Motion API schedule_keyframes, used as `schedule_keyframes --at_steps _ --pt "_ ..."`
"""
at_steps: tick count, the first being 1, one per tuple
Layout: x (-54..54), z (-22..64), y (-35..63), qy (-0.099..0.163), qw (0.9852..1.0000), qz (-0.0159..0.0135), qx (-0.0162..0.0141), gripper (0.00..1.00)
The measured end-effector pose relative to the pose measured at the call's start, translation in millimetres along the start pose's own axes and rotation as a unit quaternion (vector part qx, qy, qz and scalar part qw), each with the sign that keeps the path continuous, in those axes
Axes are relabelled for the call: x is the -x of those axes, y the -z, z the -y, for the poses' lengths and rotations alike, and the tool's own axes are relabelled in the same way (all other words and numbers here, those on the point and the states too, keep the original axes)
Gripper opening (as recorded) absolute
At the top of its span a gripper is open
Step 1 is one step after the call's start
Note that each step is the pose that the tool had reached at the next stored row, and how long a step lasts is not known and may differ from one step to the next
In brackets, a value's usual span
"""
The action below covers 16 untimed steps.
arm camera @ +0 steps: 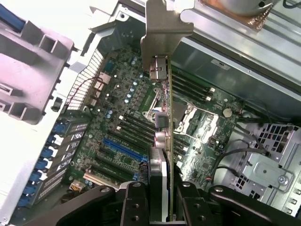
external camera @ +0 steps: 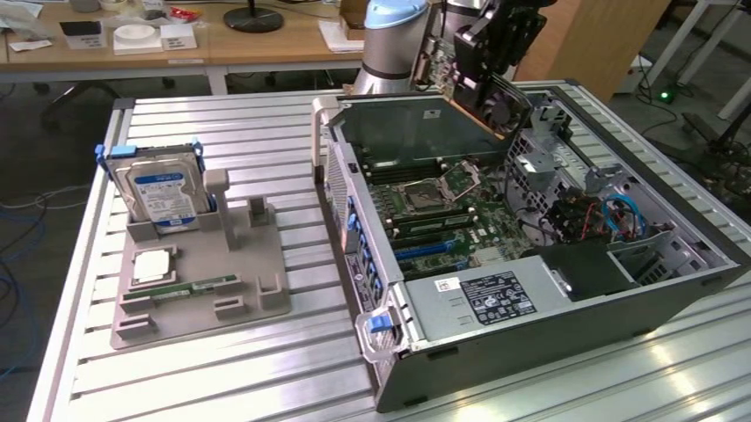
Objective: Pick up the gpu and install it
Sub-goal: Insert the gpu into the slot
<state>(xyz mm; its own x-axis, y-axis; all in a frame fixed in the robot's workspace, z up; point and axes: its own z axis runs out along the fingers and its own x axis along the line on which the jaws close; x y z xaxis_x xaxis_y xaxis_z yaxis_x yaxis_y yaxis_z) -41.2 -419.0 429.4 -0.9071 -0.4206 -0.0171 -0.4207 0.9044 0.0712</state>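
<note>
My gripper (external camera: 491, 53) hangs over the far end of the open computer case (external camera: 528, 352), shut on the gpu (external camera: 499, 97), a dark card held on edge above the case interior. In the wrist view the gpu (arm camera: 164, 141) runs edge-on away from the gripper (arm camera: 162, 202), its silver-grey end bracket (arm camera: 162, 28) at the far end. The black fingers (arm camera: 134, 205) press on both faces of the card. Below it lies the green motherboard (arm camera: 117, 117) with a blue expansion slot (arm camera: 123, 149); the card hovers above, not touching the board.
A grey fixture tray (external camera: 200, 308) on the slatted table holds the blue-labelled hard drive (external camera: 164, 193) upright and a green RAM stick (external camera: 193, 287). Inside the case are the power supply (external camera: 493, 294), cables (external camera: 599, 215) and a metal drive cage (arm camera: 268, 174).
</note>
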Motion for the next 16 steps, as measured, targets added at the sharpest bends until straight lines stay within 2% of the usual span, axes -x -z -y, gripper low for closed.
schedule_keyframes --at_steps 8,16 --pt "0.0 0.0 -0.1 0.027 0.9996 -0.0019 0.0005 0.28" --pt "-0.1 0.2 0.0 0.061 0.9981 -0.0044 0.0011 0.28"
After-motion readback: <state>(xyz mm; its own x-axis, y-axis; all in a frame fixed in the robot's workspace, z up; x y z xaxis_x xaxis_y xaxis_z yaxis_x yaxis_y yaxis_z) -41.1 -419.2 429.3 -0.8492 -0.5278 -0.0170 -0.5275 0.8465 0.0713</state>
